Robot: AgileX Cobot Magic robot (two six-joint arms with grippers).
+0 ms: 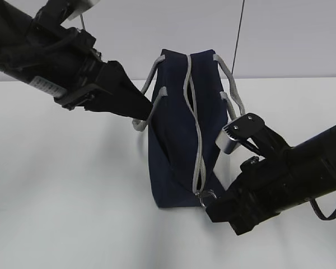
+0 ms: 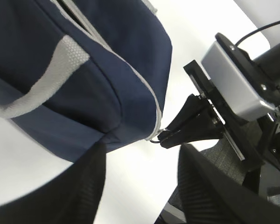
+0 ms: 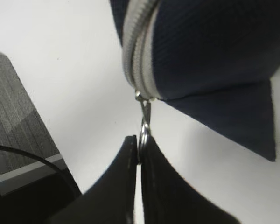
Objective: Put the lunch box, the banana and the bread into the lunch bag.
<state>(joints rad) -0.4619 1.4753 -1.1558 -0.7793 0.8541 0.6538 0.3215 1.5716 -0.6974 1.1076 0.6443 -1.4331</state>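
The navy lunch bag (image 1: 173,145) stands in the middle of the white table, its grey zipper strip (image 1: 195,123) running down the near end. My right gripper (image 1: 208,206) is shut on the metal zipper pull ring (image 3: 143,130) at the bag's lower near corner; the ring also shows in the exterior view (image 1: 204,197). My left gripper (image 1: 147,112) is open beside the bag's left grey handle (image 1: 148,95); nothing is held between its fingers (image 2: 142,154). The bag fills the upper left of the left wrist view (image 2: 84,56). The lunch box, banana and bread are out of view.
The white table (image 1: 67,196) stretches around the bag, with a pale wall behind. A thin black cable (image 1: 238,33) hangs behind the bag. A dark strap loop (image 1: 325,213) hangs by the right arm. The right arm's silver camera housing (image 1: 235,134) sits close to the bag's right side.
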